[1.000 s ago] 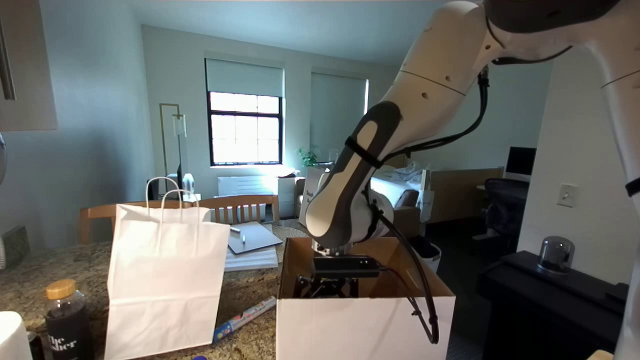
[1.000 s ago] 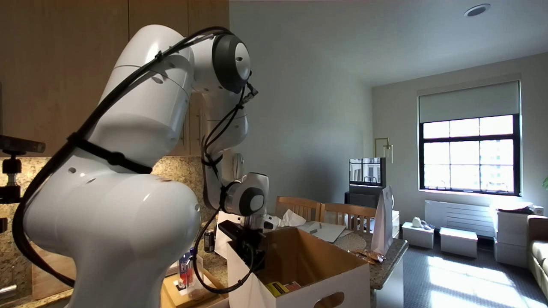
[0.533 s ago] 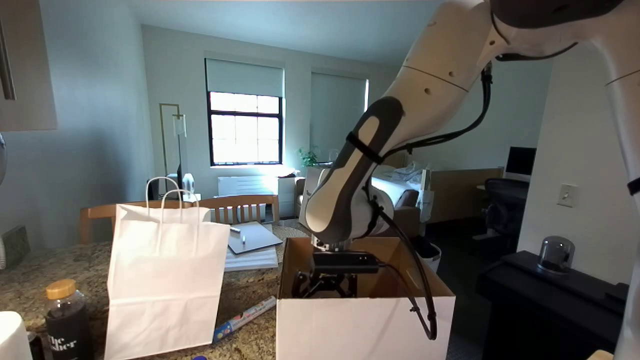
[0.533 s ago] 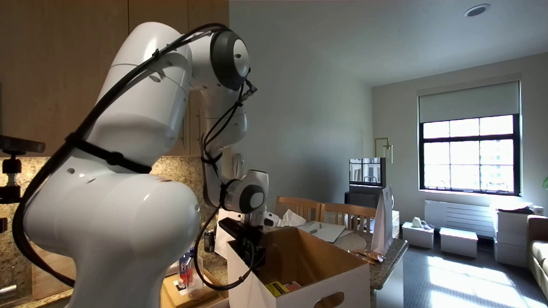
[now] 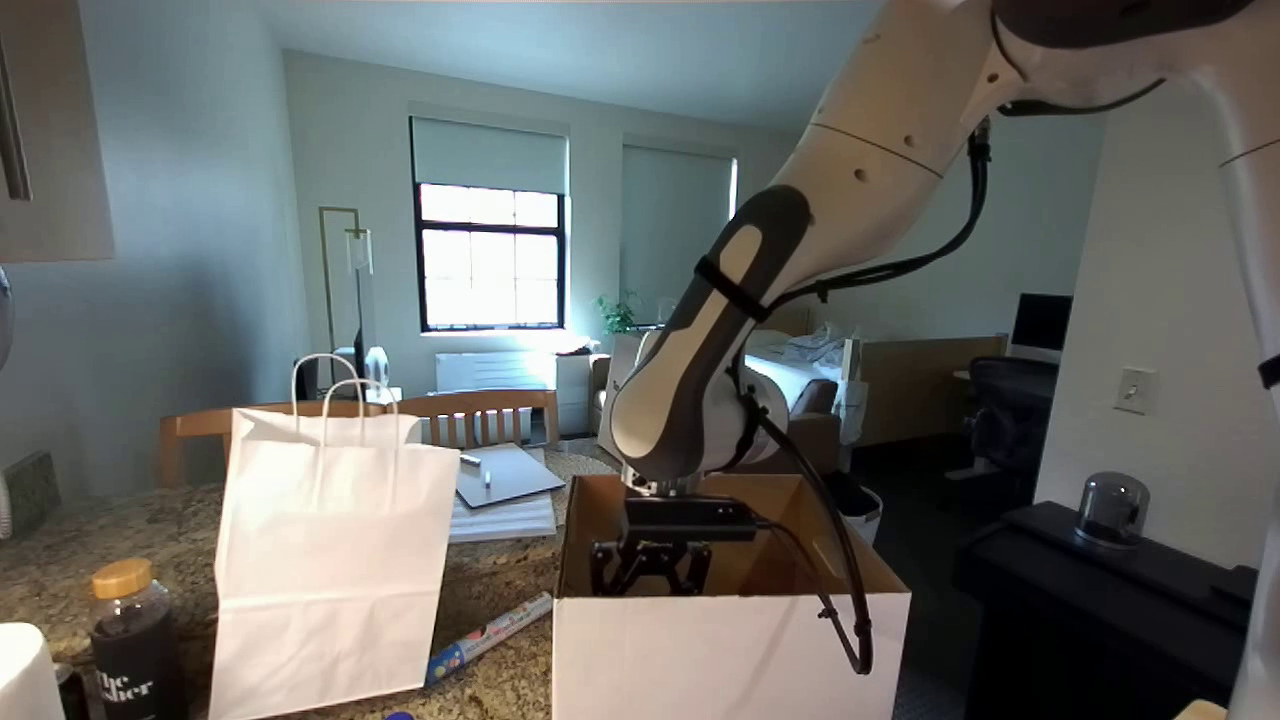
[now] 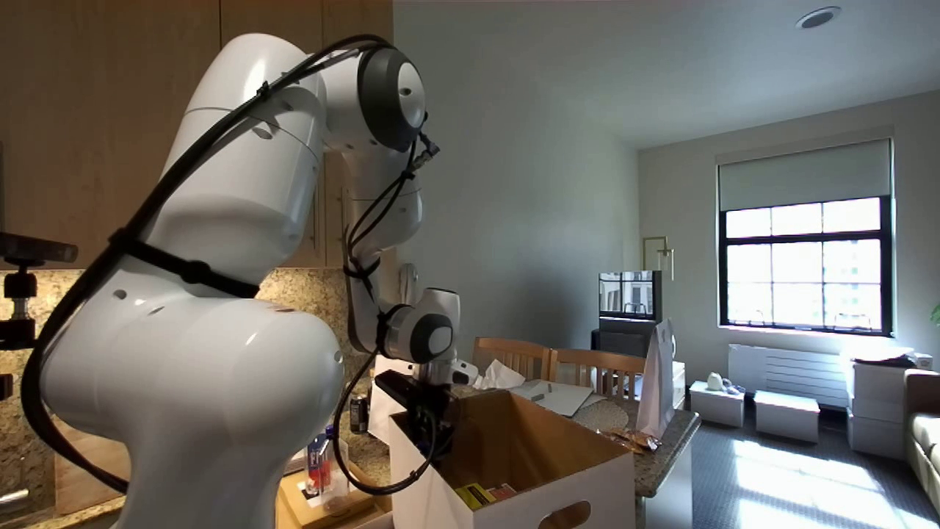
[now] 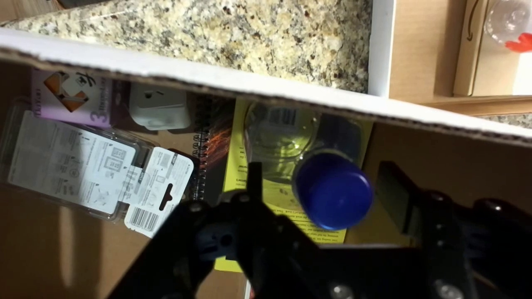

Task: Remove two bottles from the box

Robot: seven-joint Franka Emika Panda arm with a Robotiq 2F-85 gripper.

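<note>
the gripper (image 7: 322,178) stands with jaws apart; the blue-capped bottle (image 7: 338,193) is located between them, inside the box (image 5: 720,655) (white exterior, brown interior).

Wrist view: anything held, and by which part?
Nothing held: the hand is open, with the blue bottle cap seen between its fingers, a gap each side.

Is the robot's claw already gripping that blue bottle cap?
No: in the wrist view, a yellow printed item shows through a gap between the blue cap and one of the fingers.
</note>
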